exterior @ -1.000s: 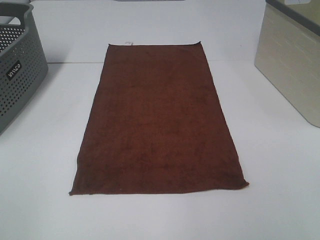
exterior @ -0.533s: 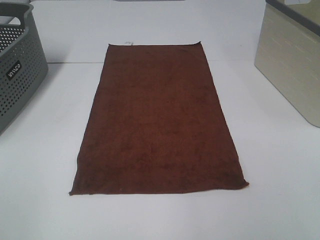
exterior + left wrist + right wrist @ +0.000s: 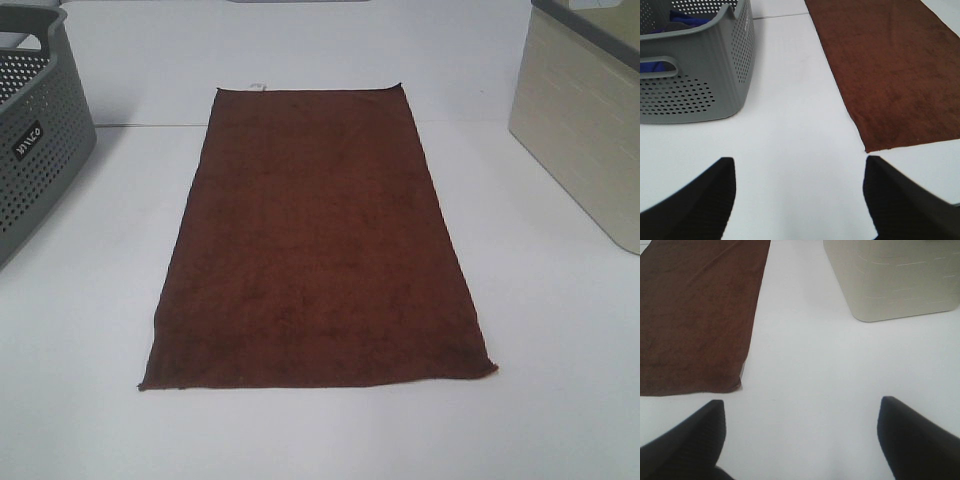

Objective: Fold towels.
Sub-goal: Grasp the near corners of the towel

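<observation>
Exterior high view shows the towel (image 3: 318, 240), dark reddish-brown, spread flat and unfolded in the middle of the white table (image 3: 560, 400), its long sides running away from the camera and a small white tag (image 3: 257, 85) peeking out at the far left corner. A grey perforated basket (image 3: 35, 150) stands at the left edge and a beige bin (image 3: 580, 130) at the right edge, both well apart from the cloth; neither arm appears here. Left wrist view has the left gripper (image 3: 798, 162) with its dark fingers spread wide, nothing between them but bare table, and the towel's near left corner (image 3: 875, 145) lying ahead of one finger without touching it. The grey basket sits off to the other side, with something blue inside that is too hidden to identify. Right wrist view shows the right gripper (image 3: 801, 404) likewise released and empty over bare table, the towel's near right corner (image 3: 732, 382) just ahead of one finger, the beige bin beyond the other.
</observation>
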Robot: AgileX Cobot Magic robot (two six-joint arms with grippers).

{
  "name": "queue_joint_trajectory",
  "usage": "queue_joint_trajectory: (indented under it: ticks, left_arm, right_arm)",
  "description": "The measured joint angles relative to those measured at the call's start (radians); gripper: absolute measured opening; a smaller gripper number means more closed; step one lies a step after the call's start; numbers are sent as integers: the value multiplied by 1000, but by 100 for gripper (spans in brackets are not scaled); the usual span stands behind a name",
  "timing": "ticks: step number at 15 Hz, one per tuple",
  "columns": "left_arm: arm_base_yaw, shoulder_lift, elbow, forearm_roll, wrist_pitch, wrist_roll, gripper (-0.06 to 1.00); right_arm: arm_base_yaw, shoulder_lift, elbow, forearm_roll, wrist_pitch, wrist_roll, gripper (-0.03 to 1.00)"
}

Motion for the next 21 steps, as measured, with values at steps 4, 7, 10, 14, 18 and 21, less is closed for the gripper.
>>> queue_joint_trajectory:
  ticks: [4, 7, 10, 14, 18, 21]
  left_arm:
    - [0, 0, 0, 0, 0, 0, 69]
    - [0, 0, 0, 0, 0, 0, 69]
    - [0, 0, 0, 0, 0, 0, 69]
    - [0, 0, 0, 0, 0, 0, 69]
    - [0, 0, 0, 0, 0, 0, 69]
    - [0, 0, 0, 0, 0, 0, 69]
  right_arm:
    - [0, 0, 0, 0, 0, 0, 78]
    - [0, 0, 0, 0, 0, 0, 78]
    - [0, 0, 0, 0, 0, 0, 78]
    - [0, 0, 0, 0, 0, 0, 78]
    - [0, 0, 0, 0, 0, 0, 78]
    - [0, 0, 0, 0, 0, 0, 78]
